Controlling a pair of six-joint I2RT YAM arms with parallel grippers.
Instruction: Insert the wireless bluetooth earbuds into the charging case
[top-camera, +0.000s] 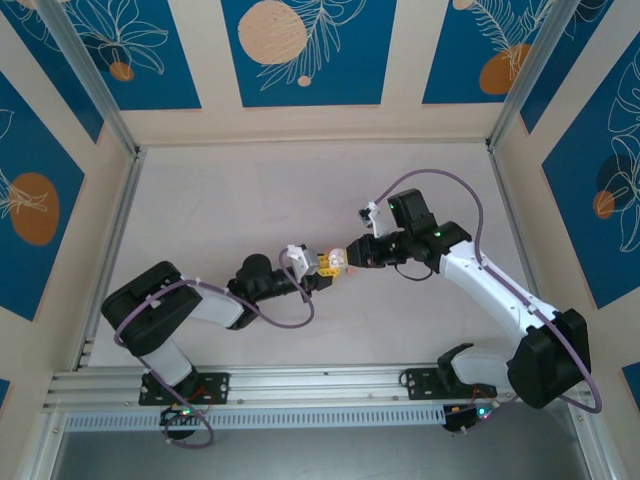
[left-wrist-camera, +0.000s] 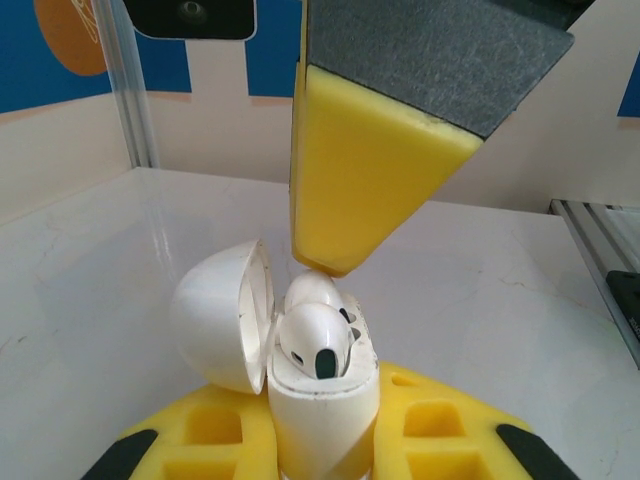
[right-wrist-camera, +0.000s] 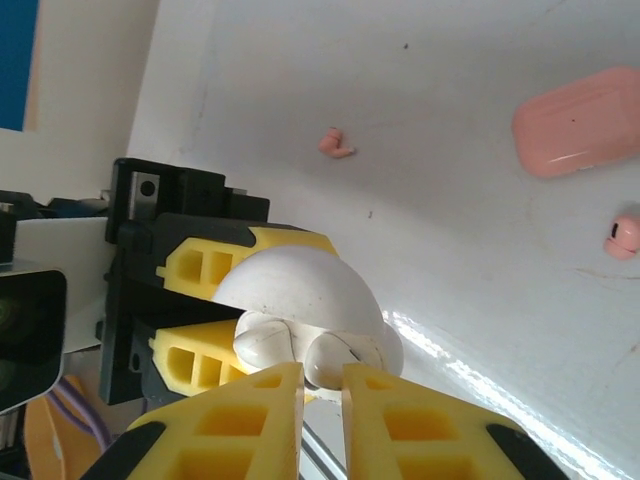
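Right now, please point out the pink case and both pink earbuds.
pink case (right-wrist-camera: 578, 122), right wrist view, middle of its top face.
pink earbud beside the case (right-wrist-camera: 622, 235), right wrist view, its rounded body.
pink earbud farther off (right-wrist-camera: 336, 143), right wrist view, its body.

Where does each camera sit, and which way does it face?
Top external: above and behind the arm bases, looking down at the table; both arms show, left gripper facing right gripper.
Left wrist: low over the table, facing the right gripper; its own fingers hold an open white case.
Right wrist: looking down past its own fingers at that case; a pink case lies beyond.
Both wrist views share the white case.
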